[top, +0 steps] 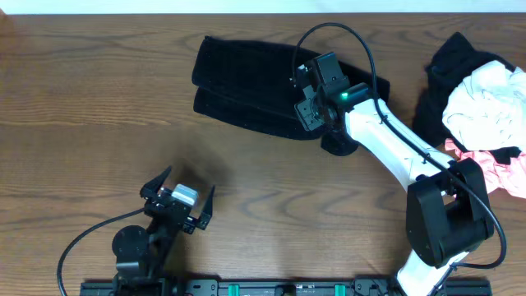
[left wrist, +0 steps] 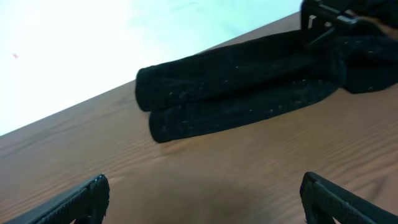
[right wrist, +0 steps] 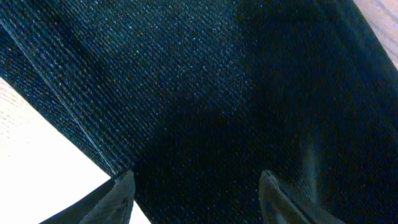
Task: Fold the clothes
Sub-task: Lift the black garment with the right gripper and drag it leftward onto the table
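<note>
Table [top: 82, 99]: brown wood-grain top, matte, running across the whole overhead view.

Left gripper [top: 177, 200]: lower left of the overhead view, black with a small silver block on its body. Fingers [left wrist: 81, 199] spread wide, nothing between them, nothing touched; bare wood beneath the gap in the left wrist view [left wrist: 205, 186]. Well apart from every garment.

Large black garment [top: 255, 82]: upper centre of the overhead view, flat on the wood. Soft fabric with a fine ribbed weave, plain in the right wrist view [right wrist: 217, 93]. Folded into a long, slightly slanted band of two stacked layers with rounded left ends [left wrist: 236, 87].

Right gripper [top: 312, 103]: over the right end of that band, on a white arm [top: 386, 136] reaching in from the lower right. Fingers [right wrist: 121, 193] parted to a moderate gap [right wrist: 196, 186], ribbed cloth directly under them, no fold pinched between. Contact with the cloth: cannot tell.

Pile at the right edge of the overhead view, loose and crumpled, unfolded:
- second black garment [top: 448, 62], uppermost in the frame, rumpled.
- white garment [top: 485, 103], bunched, lying on the black one.
- coral-pink garment [top: 493, 168], lowest in the frame, just beside the white one.
</note>
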